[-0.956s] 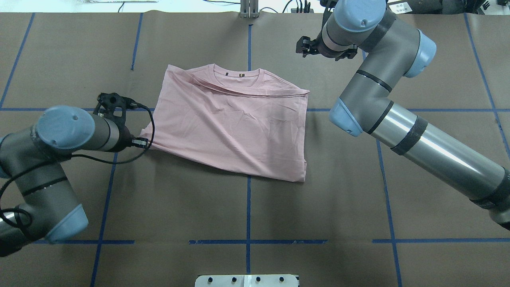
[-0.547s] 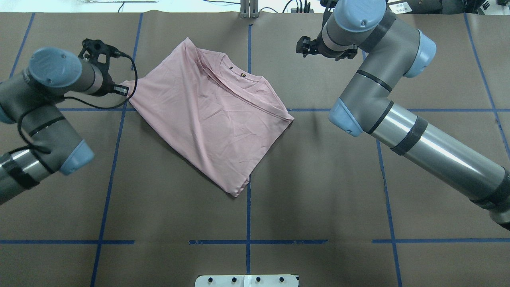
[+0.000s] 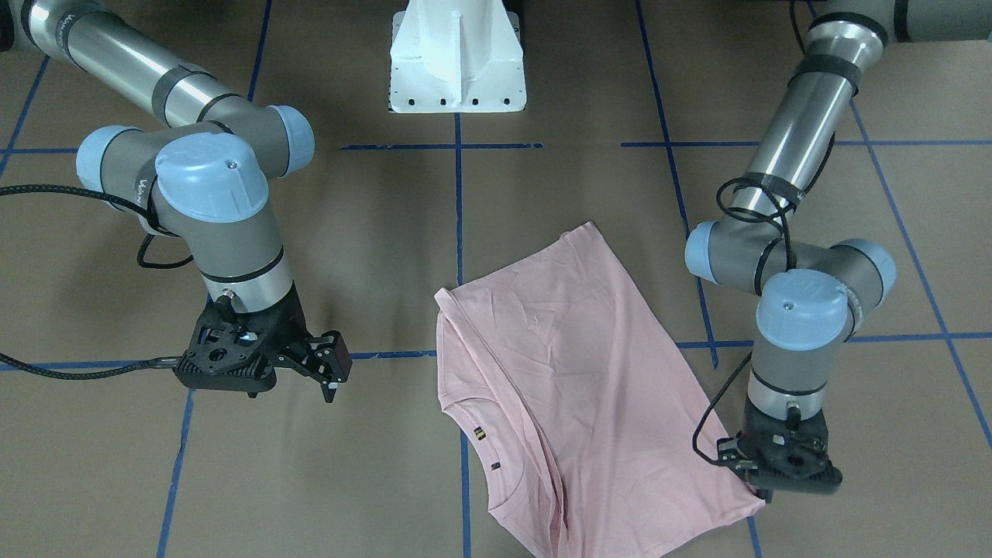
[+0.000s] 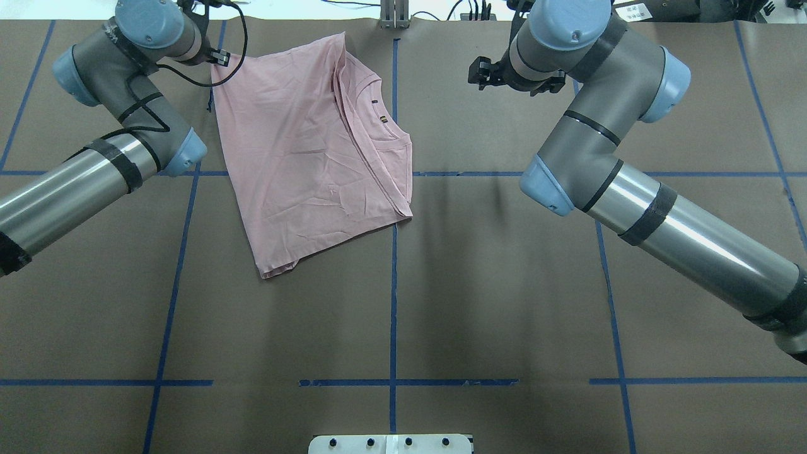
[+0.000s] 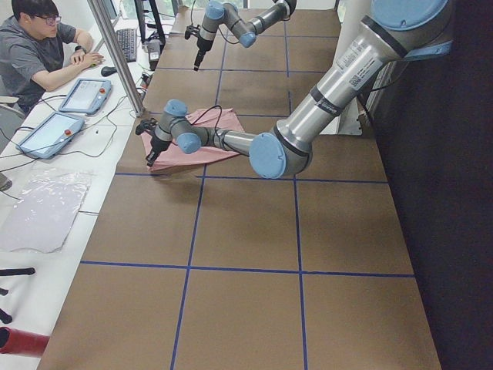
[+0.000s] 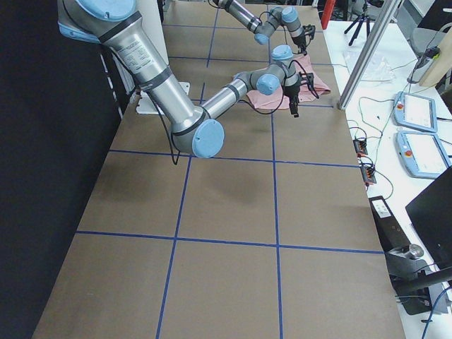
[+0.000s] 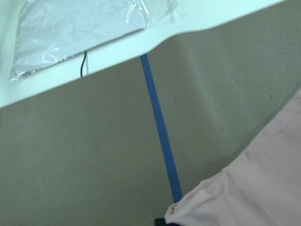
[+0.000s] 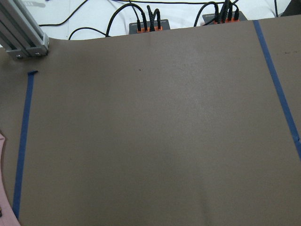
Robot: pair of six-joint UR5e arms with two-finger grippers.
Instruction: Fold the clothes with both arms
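The pale pink T-shirt (image 4: 302, 145) lies folded on the brown table, plain side up, its collar (image 4: 388, 120) turned toward the table's middle. My left gripper (image 4: 214, 60) is at the far left, close to the table's far edge, and is shut on a corner of the shirt (image 3: 573, 387). The front-facing view shows that gripper (image 3: 763, 492) down on the corner. In the left wrist view the pinched pink cloth (image 7: 254, 188) fills the lower right. My right gripper (image 4: 479, 72) hangs open above bare table to the shirt's right, holding nothing (image 3: 332, 372).
A white pedestal (image 3: 457, 70) stands at the robot's side of the table. An aluminium post (image 4: 394, 16) and cables sit at the far edge. A person (image 5: 38, 54) sits at a desk beyond that edge. Blue tape lines (image 4: 392, 284) grid the table.
My left gripper has dragged the shirt's corner from the near left to the far left, which turned the shirt clockwise in the overhead view. The right arm has stayed still.
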